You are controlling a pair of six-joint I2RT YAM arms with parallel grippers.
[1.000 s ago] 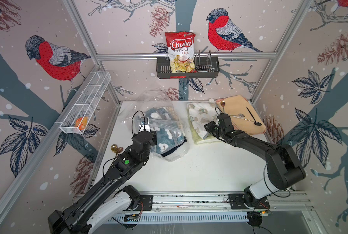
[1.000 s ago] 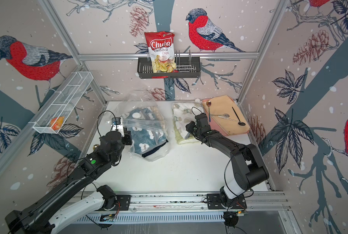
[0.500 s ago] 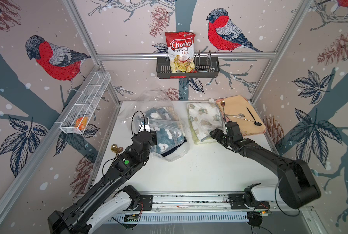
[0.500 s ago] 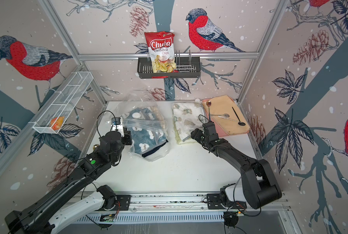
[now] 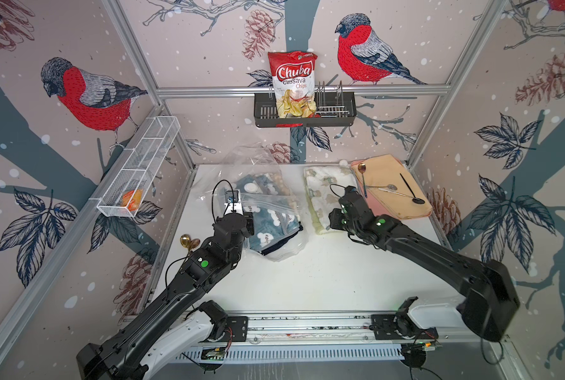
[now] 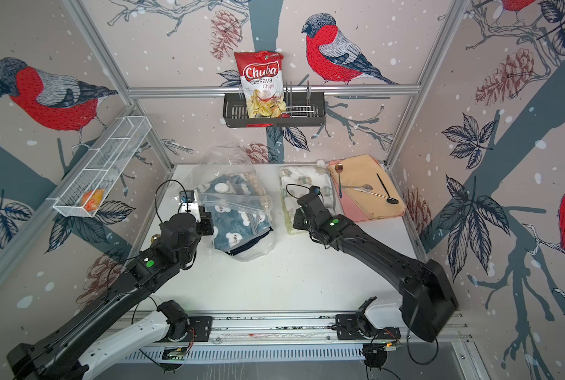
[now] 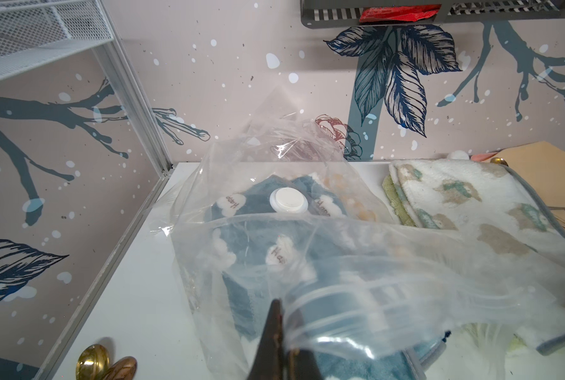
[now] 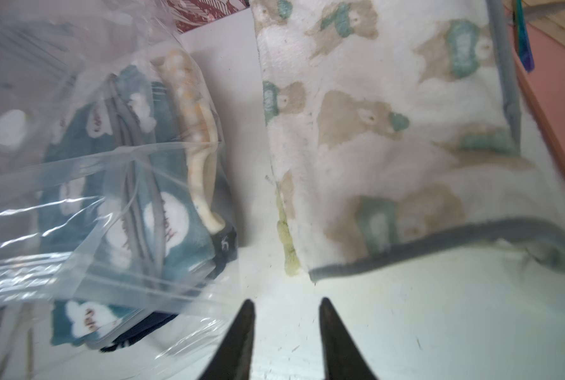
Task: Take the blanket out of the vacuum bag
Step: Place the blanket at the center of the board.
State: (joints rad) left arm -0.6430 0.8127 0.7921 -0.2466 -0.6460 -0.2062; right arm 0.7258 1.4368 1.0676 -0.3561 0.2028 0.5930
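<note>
The left arm [image 5: 205,263] stretches from the near rail up to the left edge of the vacuum bag [image 5: 268,197], with its forearm high over the table [image 5: 307,279] and its wrist beside the bag's near half. The left gripper [image 7: 278,304] is clenched: in the left wrist view its dark fingers [image 7: 271,335] meet on a fold of the bag's clear film and pinch it, just beside a ribbed strip in the plastic.

The bag lies crumpled on the table, its far end riding up against the back wall. A round white valve cap [image 7: 288,200] sits on top of its far half. Inside the bag is a folded blue blanket [image 5: 274,227] printed with white clouds, and a cream piece with orange dots lies along the blanket's right side, also inside.

Just right of the bag, across a strip of bare table, a white blanket [image 5: 327,194] with a bear print and a grey hem lies outside the plastic.

The right gripper [image 8: 286,301] hangs over the near end of that strip. Its fingertips [image 8: 246,329] stand a little apart with bare table showing between them, and they hold nothing. The bag's film reaches one fingertip, but contact cannot be told. The right arm [image 5: 439,253] slants down toward the bag's right side from a raised elbow.
</note>
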